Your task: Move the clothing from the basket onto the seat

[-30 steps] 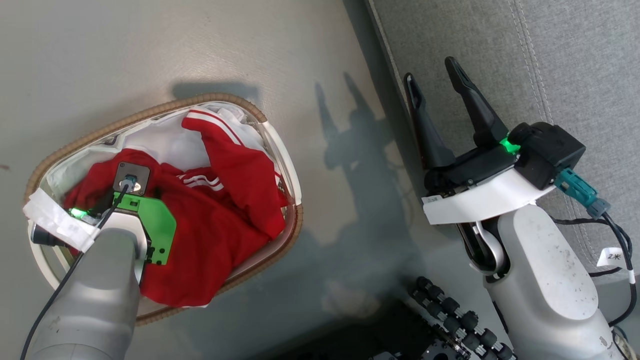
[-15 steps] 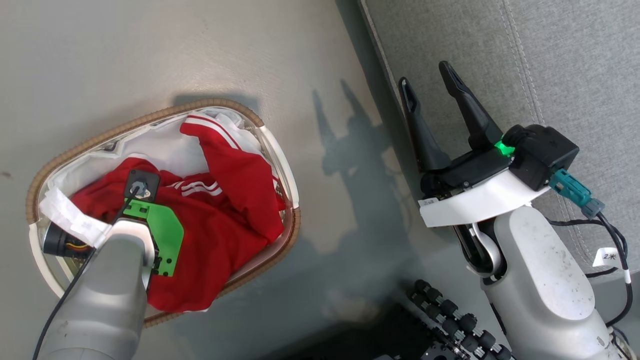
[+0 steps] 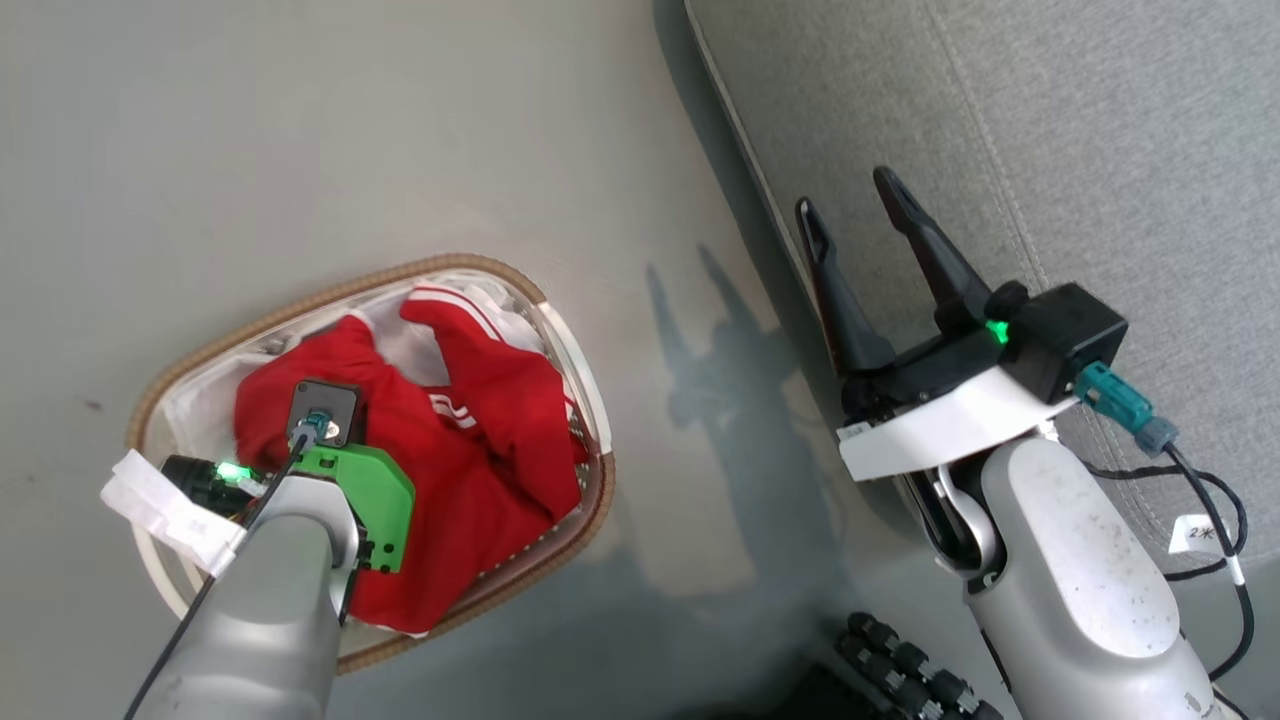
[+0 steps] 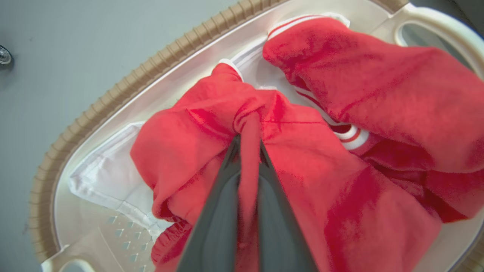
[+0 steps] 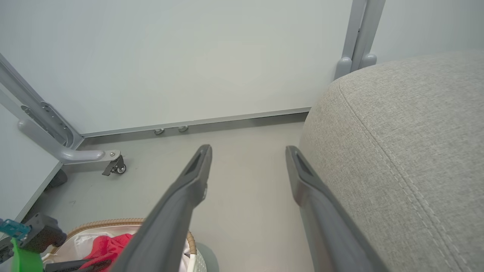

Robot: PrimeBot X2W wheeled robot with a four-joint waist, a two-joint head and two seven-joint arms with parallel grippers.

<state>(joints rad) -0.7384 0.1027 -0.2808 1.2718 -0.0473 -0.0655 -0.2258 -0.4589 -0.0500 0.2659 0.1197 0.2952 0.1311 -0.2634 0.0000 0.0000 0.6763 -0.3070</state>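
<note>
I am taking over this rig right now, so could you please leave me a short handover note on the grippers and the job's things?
Left gripper: shut on a fold of the clothing, down in the basket.
Right gripper: open, holding nothing, beside the edge of the seat.
Done: the grip on the red fabric.
Left: lift the clothing out, carry it to the seat, release, then check the basket for more.
</note>
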